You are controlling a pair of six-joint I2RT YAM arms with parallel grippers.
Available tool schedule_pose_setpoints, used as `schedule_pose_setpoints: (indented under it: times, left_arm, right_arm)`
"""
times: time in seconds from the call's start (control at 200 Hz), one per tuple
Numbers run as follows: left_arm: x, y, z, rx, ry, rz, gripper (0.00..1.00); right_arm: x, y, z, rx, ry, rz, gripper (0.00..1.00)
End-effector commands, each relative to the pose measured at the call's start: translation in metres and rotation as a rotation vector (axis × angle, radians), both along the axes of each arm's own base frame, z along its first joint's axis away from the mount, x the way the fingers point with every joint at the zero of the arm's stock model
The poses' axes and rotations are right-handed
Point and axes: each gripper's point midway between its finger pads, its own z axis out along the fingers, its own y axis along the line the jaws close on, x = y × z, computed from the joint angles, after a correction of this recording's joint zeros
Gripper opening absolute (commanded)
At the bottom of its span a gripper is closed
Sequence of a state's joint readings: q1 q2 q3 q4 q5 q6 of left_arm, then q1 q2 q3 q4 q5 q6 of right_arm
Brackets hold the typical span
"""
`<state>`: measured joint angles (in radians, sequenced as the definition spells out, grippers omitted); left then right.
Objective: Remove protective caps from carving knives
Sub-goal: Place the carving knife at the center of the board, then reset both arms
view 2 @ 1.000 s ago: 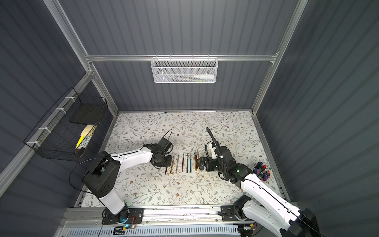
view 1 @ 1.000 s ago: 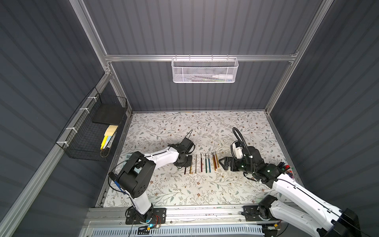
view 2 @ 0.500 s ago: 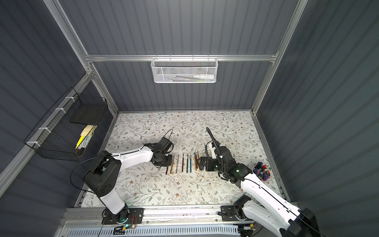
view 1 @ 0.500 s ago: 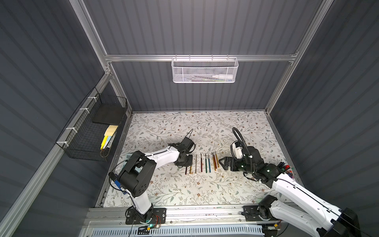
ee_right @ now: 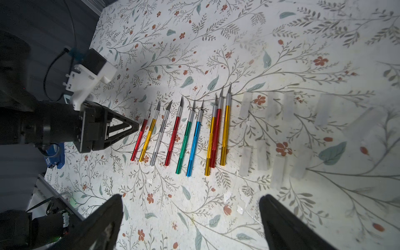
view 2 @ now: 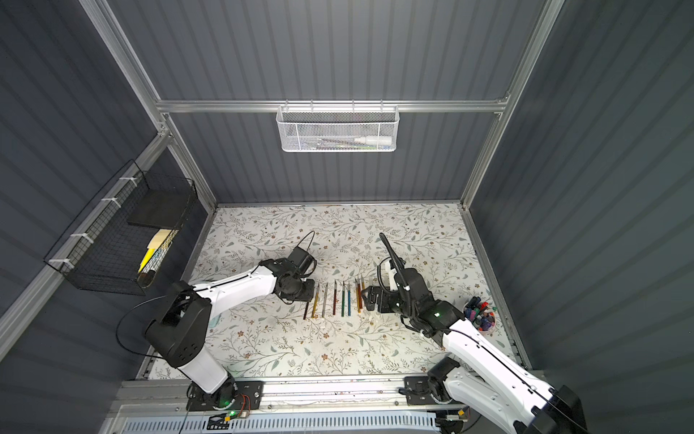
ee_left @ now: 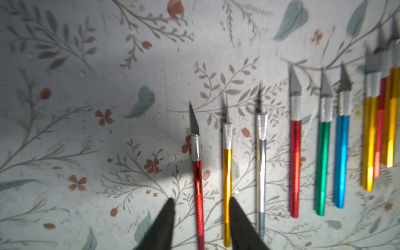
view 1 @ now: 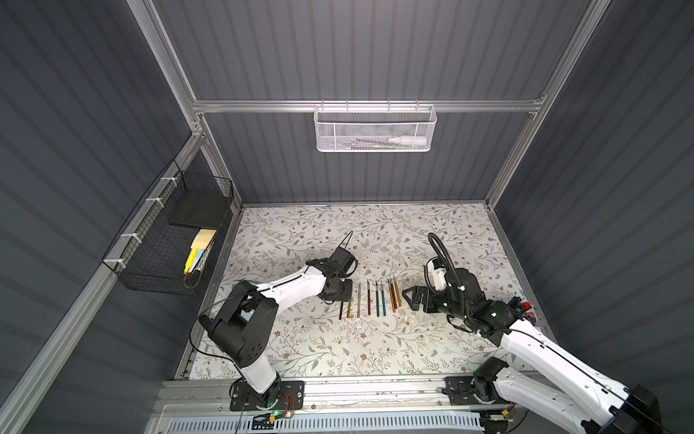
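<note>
Several carving knives (view 1: 370, 298) (view 2: 334, 298) lie side by side in a row on the floral table, every blade bare. My left gripper (ee_left: 201, 205) is open low over the row's left end. Its fingertips (ee_left: 171, 207) straddle the red knife (ee_left: 197, 173) and the gold knife (ee_left: 227, 173) without touching them. Several protective caps (ee_right: 245, 106), clear sleeves, lie loose on the table beyond the row's right end. My right gripper (ee_right: 191, 198) is wide open and empty, hovering near the knives' handle ends. In both top views it (view 1: 407, 297) (view 2: 366, 298) faces the row from the right.
A black wire basket (view 1: 165, 240) with yellow items hangs on the left wall. A white mesh basket (view 1: 375, 129) hangs on the back rail. A small cup of coloured pieces (view 2: 480, 319) stands at the table's right edge.
My left gripper's jaws have parted over the leftmost knives. The left arm has shifted slightly, and the right gripper stays wide open.
</note>
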<state>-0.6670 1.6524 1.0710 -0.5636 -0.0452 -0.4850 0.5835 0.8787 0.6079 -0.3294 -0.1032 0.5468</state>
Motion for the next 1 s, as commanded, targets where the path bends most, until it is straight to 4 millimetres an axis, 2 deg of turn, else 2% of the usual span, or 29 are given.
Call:
schedule_pose_setpoints:
  times: [0.0,0.1,0.165,0.26,0.455,0.59,0.705,0.871,0.996]
  left_arm:
    - [0.012,0.006,0.037,0.014,-0.095,0.025,0.79]
    - [0.025,0.009,0.065,0.016,-0.198,0.030,0.99]
    - [0.035,0.015,0.087,0.026,-0.279,0.040,1.00]
    - [0.047,0.033,0.113,0.071,-0.368,0.081,1.00]
    - [0.059,0.077,0.148,0.199,-0.564,0.166,1.00]
    - [0.057,0.091,0.143,0.245,-0.644,0.155,1.00]
    - [0.055,0.118,0.133,0.367,-0.657,0.193,1.00]
    - [0.067,0.150,0.107,0.431,-0.611,0.231,0.99]
    - [0.074,0.181,0.105,0.489,-0.632,0.307,1.00]
  right_arm:
    - [0.009,-0.005,0.012,-0.047,-0.060,-0.016,0.99]
    - [0.024,-0.023,0.023,-0.124,-0.112,-0.109,0.99]
    - [0.032,-0.028,0.035,-0.170,-0.171,-0.123,0.99]
    - [0.041,-0.035,0.044,-0.242,-0.239,-0.128,0.99]
    - [0.057,-0.062,0.059,-0.387,-0.391,-0.228,0.99]
    - [0.060,-0.065,0.057,-0.469,-0.500,-0.186,0.99]
    - [0.064,-0.078,0.053,-0.523,-0.541,-0.240,0.99]
    - [0.073,-0.093,0.037,-0.613,-0.542,-0.275,0.99]
    - [0.083,-0.109,0.028,-0.670,-0.539,-0.315,0.99]
